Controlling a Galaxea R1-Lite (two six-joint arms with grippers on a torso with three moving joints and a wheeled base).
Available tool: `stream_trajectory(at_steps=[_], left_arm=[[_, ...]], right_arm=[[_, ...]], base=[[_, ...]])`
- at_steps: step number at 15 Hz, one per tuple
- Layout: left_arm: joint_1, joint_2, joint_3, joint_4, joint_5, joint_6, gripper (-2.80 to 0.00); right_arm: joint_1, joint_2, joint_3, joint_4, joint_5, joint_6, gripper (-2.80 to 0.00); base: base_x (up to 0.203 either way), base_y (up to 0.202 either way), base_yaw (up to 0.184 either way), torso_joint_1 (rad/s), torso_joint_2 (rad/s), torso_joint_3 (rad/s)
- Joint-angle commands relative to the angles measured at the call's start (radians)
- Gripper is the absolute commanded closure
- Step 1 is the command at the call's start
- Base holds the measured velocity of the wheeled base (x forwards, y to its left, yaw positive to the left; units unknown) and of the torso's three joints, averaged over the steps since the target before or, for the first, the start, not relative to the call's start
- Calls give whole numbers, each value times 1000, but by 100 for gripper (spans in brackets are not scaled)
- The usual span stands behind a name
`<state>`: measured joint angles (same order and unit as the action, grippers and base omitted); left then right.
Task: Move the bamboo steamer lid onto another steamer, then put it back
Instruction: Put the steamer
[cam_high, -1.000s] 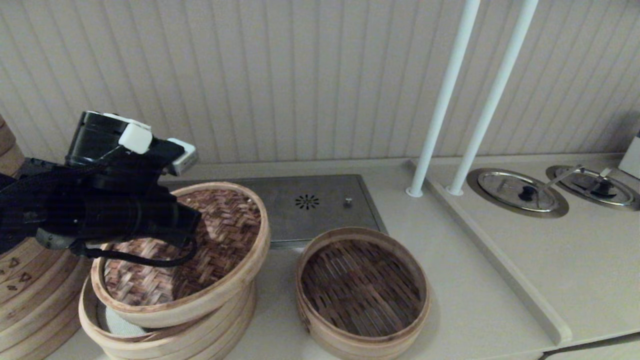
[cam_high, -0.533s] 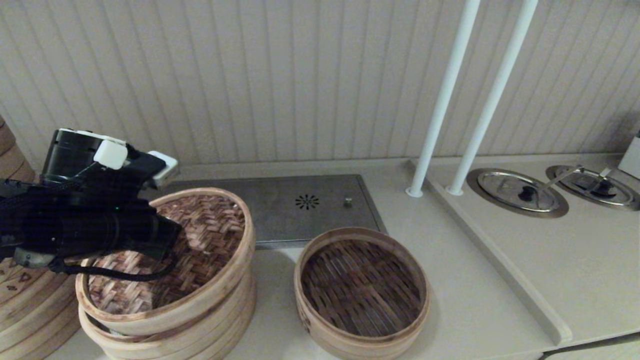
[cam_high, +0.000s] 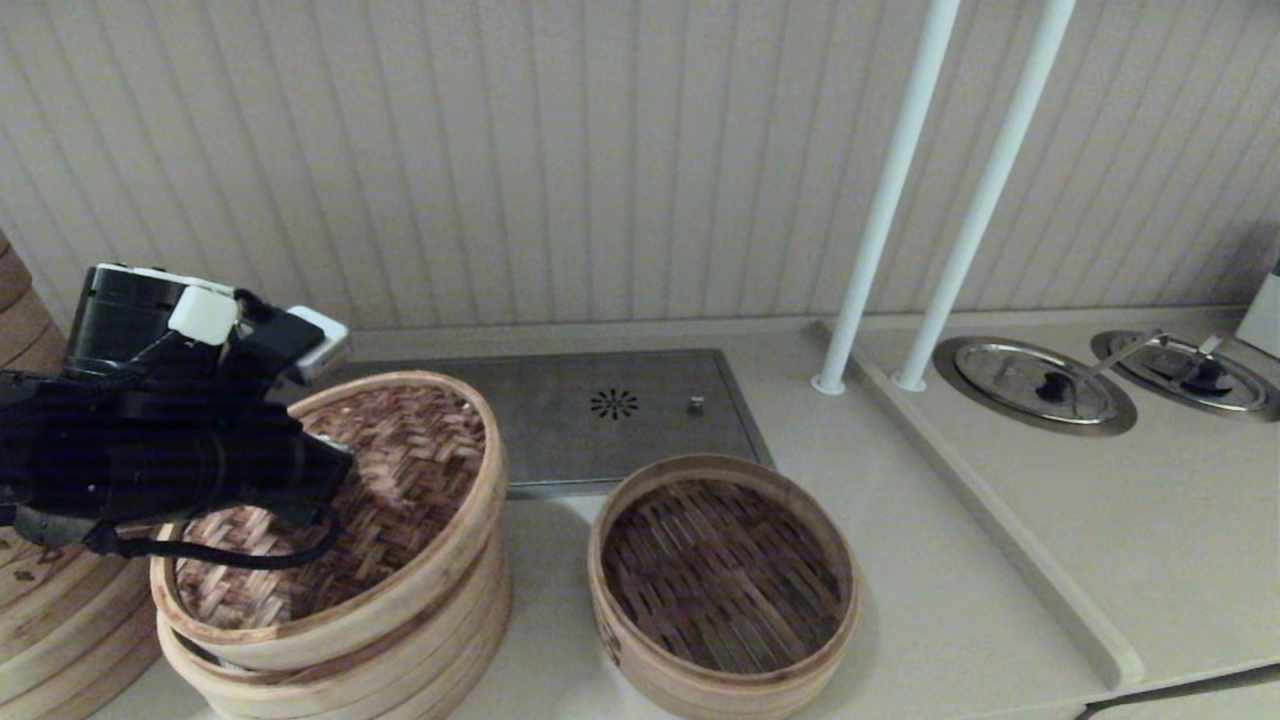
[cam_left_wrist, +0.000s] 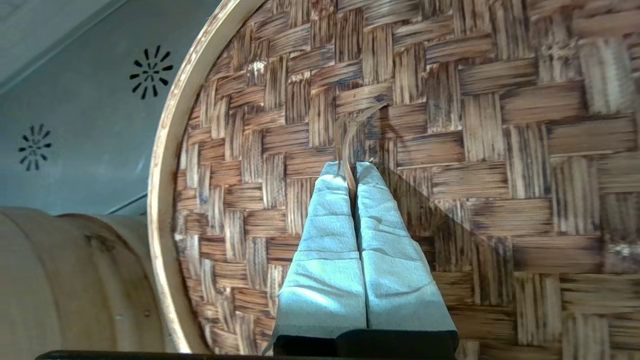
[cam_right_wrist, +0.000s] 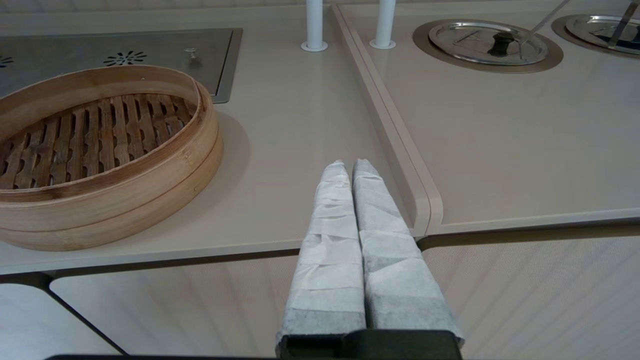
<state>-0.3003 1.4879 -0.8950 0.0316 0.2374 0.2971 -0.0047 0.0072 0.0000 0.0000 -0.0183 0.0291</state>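
The bamboo steamer lid, woven reddish-brown with a pale rim, lies slightly tilted on top of the taller several-ring steamer at the left. My left gripper is over the lid's middle, shut on the lid's small centre loop. The other steamer, a low basket with a dark slatted floor, stands empty just right of it. My right gripper hangs shut and empty over the counter's front edge, right of the low basket.
A tall stack with triangle marks stands at the far left. A steel plate with vents lies behind the steamers. Two white poles rise at the back. Two metal pot lids sit in the raised counter at right.
My left arm has carried the lid leftward and down, from hanging tilted above the taller steamer to lying on its top. The low basket and the right arm have not moved.
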Motion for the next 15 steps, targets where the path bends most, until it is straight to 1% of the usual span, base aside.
stream_trajectory(at_steps=[1, 6, 10, 11, 12, 14, 15], left_arm=[[4, 3, -17, -1, 3, 10, 0], [4, 3, -76, 7, 5, 15, 0], [4, -10, -87, 27, 5, 51, 0], [5, -16, -86, 33, 6, 68, 0], [13, -24, -84, 34, 8, 86, 0], [52, -38, -79, 34, 10, 128, 0], [62, -41, -75, 33, 12, 132, 0]], right_arm=[[0, 0, 3, 0, 0, 1, 0], [0, 0, 3, 0, 0, 0, 0], [0, 0, 3, 0, 0, 1, 0], [0, 0, 3, 0, 0, 0, 0], [0, 0, 3, 0, 0, 0, 0], [0, 0, 3, 0, 0, 0, 0], [0, 0, 3, 0, 0, 0, 0]], base=[[0, 0, 0, 0, 0, 0], [0, 0, 0, 0, 0, 0], [0, 0, 0, 0, 0, 0], [0, 0, 0, 0, 0, 0], [0, 0, 0, 0, 0, 0], [0, 0, 0, 0, 0, 0], [0, 0, 0, 0, 0, 0]])
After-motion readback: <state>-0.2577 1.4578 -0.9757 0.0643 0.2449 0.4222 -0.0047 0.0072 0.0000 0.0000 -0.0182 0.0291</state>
